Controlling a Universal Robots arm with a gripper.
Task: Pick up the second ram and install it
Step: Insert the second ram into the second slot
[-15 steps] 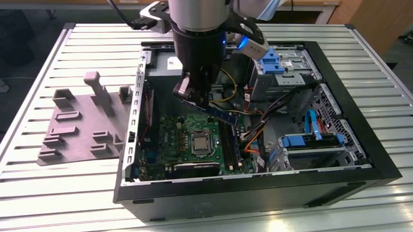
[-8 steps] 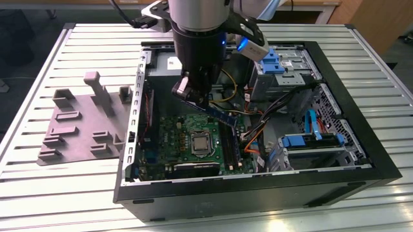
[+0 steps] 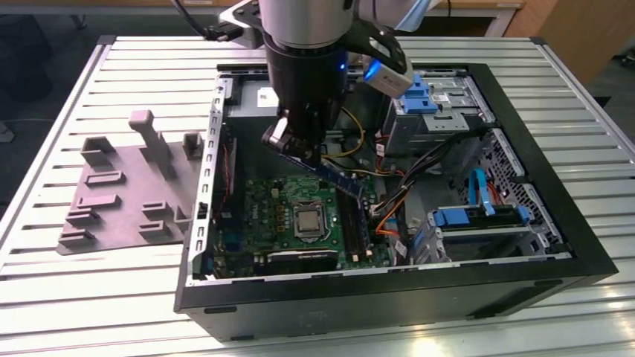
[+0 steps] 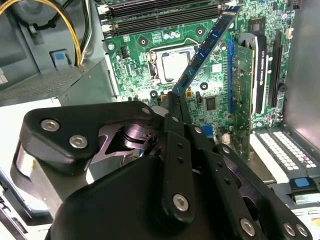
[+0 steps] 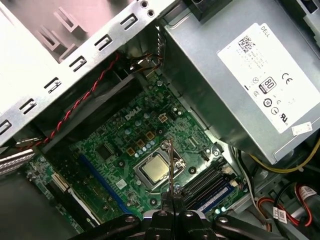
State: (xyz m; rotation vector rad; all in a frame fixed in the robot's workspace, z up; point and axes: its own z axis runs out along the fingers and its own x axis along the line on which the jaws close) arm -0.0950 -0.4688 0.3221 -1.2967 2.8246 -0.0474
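Exterior view: gripper point(image 3: 293, 149) pinches the second ram point(image 3: 335, 178) by one end, tilted over the slots point(image 3: 358, 227), probably for lining up.

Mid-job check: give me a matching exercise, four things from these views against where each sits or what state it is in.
Things:
1. second ram
2. grey holder block
3. processor socket
4. power supply

Places or states:
A. on the slatted table, outside the computer case, at the exterior view's left
B. clamped in the gripper, tilted above the motherboard
C. metal box with a white label
D. silver square on the green board

Pairs: 1-B, 2-A, 3-D, 4-C
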